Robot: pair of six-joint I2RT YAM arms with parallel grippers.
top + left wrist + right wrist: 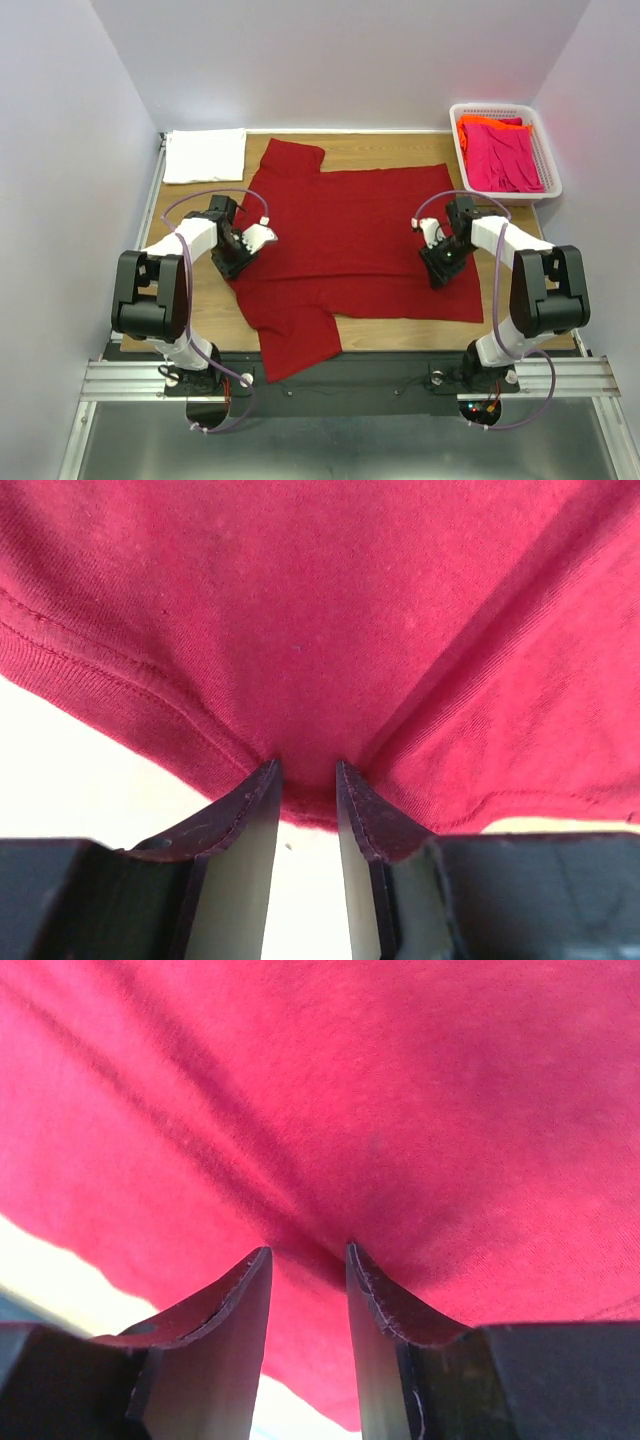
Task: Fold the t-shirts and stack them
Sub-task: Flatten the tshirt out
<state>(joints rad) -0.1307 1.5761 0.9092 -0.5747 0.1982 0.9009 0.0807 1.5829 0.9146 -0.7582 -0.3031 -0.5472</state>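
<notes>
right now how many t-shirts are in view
4: a dark red one spread mid-table, a white one folded far left, pink one and orange one in the basket; more may hide there.

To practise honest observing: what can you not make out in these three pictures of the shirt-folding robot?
Top view: the bright pink cloth shirt covers most of the orange cloth shirt in the white plastic lattice basket; how many lie inside is hidden.
Left wrist view: the large dark red cloth t-shirt fills most of the frame; everything behind it is hidden.
Right wrist view: likewise; the pale strip below is blurred.
</notes>
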